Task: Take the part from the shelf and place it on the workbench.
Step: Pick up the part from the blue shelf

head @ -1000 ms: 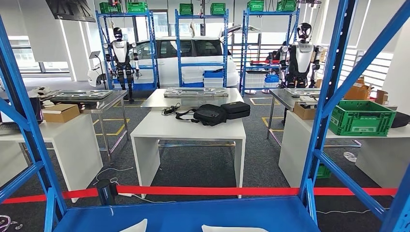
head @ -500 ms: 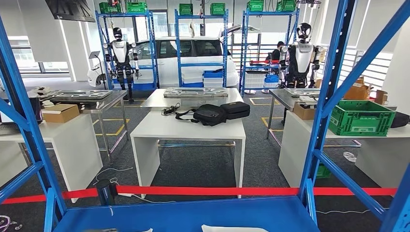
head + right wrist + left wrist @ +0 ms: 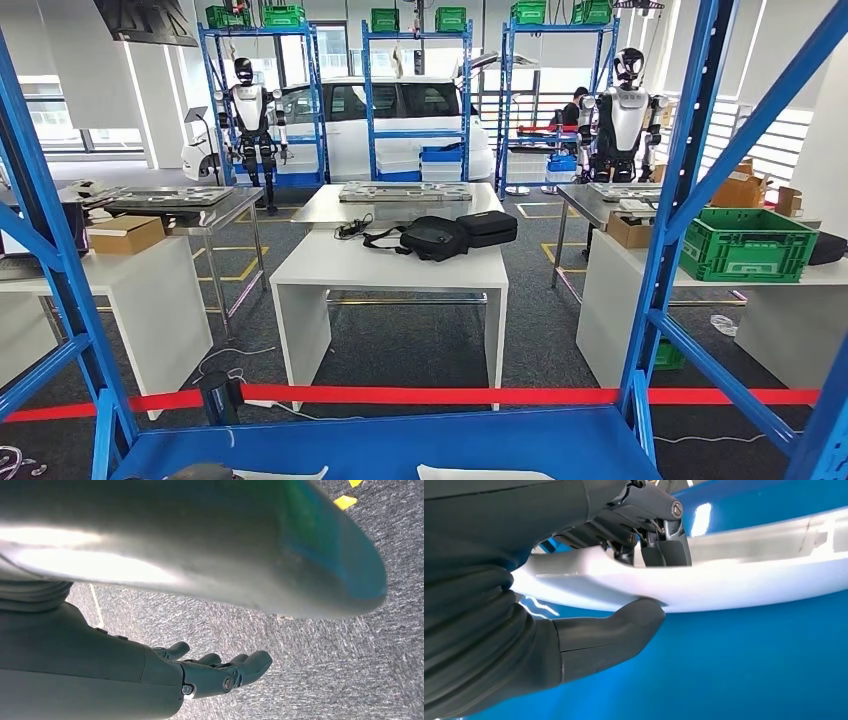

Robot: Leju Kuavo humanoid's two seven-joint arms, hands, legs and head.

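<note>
Left hand (image 3: 589, 580) grips the white part (image 3: 734, 575) on the blue shelf (image 3: 400, 445).
Blue uprights (image 3: 672, 200) and a red tape (image 3: 420, 394) stand between the shelf and the white worktop (image 3: 395, 262), which carries black bags (image 3: 445, 235). The part is a long, thin, glossy white moulding lying on the shelf deck, thumb under, fingers (image 3: 666, 550) over. Right hand (image 3: 220, 672) hangs above grey carpet (image 3: 350, 645), fingers apart, holding nothing.
</note>
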